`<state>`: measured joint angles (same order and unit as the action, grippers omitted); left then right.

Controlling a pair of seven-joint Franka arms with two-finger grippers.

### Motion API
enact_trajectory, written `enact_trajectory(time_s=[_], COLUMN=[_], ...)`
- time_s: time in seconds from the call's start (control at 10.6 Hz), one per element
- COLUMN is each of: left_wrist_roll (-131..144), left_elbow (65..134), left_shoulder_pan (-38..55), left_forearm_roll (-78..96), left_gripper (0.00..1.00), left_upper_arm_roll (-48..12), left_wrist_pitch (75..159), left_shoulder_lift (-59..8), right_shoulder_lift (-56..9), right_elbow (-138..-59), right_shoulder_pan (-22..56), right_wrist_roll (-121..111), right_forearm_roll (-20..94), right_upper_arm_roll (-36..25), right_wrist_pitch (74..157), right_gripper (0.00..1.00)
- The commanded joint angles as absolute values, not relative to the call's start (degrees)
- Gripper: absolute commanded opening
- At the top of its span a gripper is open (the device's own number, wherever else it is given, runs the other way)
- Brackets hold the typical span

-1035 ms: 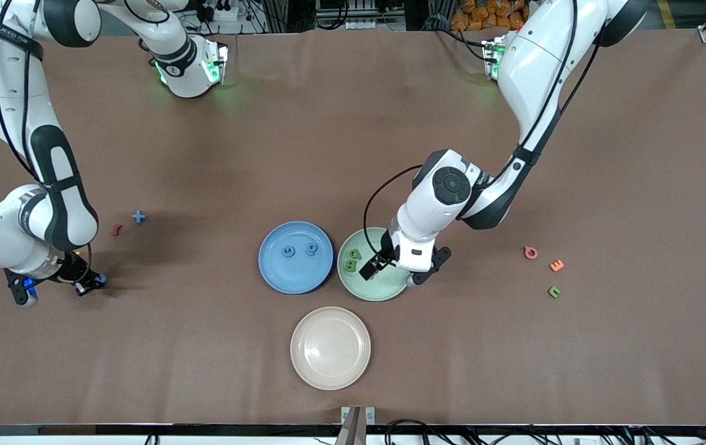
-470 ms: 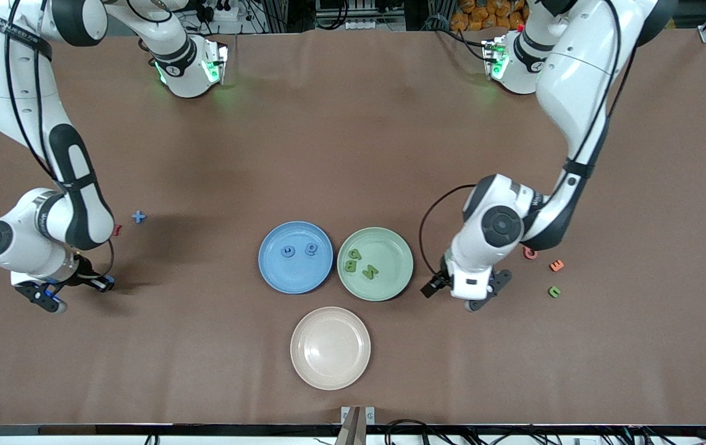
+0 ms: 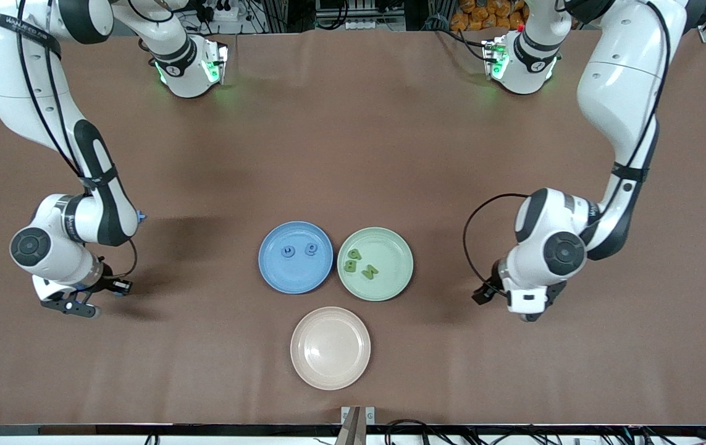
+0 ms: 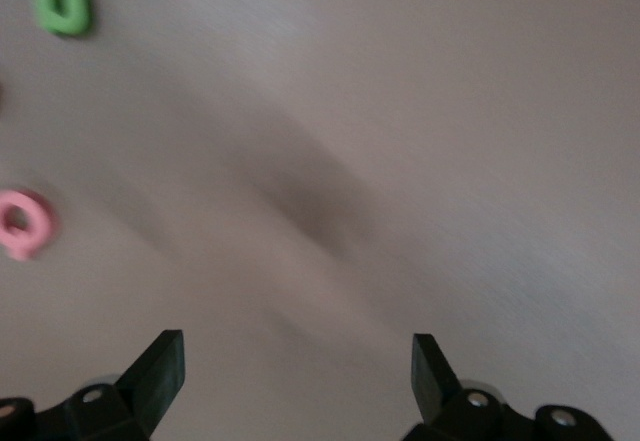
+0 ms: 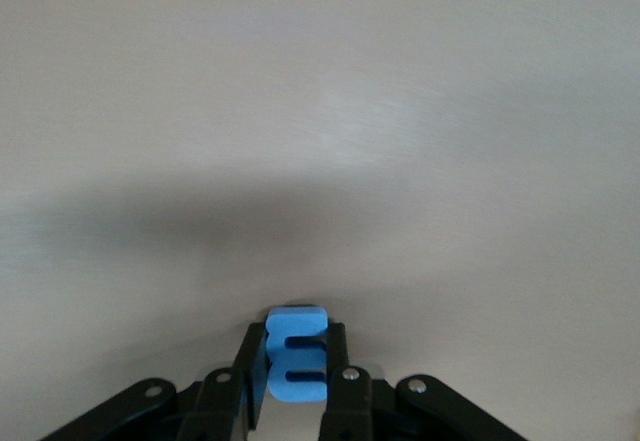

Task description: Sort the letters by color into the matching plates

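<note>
My right gripper [image 5: 296, 381] pinches a blue letter [image 5: 297, 353] by its side edges; light, squashy foam, I'd say. Left gripper [image 4: 298, 371] gapes empty near the green letter [image 4: 62, 5].

The blue plate [image 3: 295, 257] and the pale mint green plate [image 3: 375, 264] lie flat on the table, side by side and almost touching, the green one toward the left arm's end. In the blue plate lie two small blue letters [image 3: 310, 249]. In the green plate lie three small green letters [image 3: 369, 271], close together. One blue letter E [image 5: 297, 353] is held above the table. A green letter U [image 4: 62, 4] lies flat on the bare table.
</note>
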<state>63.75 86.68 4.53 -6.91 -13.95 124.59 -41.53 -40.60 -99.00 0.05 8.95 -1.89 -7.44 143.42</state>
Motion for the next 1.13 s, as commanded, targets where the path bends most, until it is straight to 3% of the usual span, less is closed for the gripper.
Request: enact_trajectory(time_s=[0.0,0.38,1.04], left_wrist_roll=[61.09,60.73,60.73], left_elbow=[92.61,96.15,95.98], left_shoulder_pan=[-1.3,-7.02,-9.58], left_forearm_roll=[-8.09,-12.19,-15.9], left_gripper=[1.0,1.0,1.0], left_upper_arm_roll=[-14.5,-14.5,-13.71], left_wrist_pitch=[122.26,124.35,135.87], left_shoulder_lift=[-37.19,-35.33,-41.04], right_shoulder_lift=[-40.34,-40.34,-39.82], right_elbow=[-97.65,-97.21,-94.05], right_shoulder_pan=[-0.26,0.61,5.35], right_wrist_roll=[8.09,8.78,20.01], right_forearm_roll=[-3.43,-3.43,-2.9], right_upper_arm_roll=[-3.44,0.43,2.63], right_wrist_pitch=[143.0,142.82,138.8], right_gripper=[0.14,0.14,0.12])
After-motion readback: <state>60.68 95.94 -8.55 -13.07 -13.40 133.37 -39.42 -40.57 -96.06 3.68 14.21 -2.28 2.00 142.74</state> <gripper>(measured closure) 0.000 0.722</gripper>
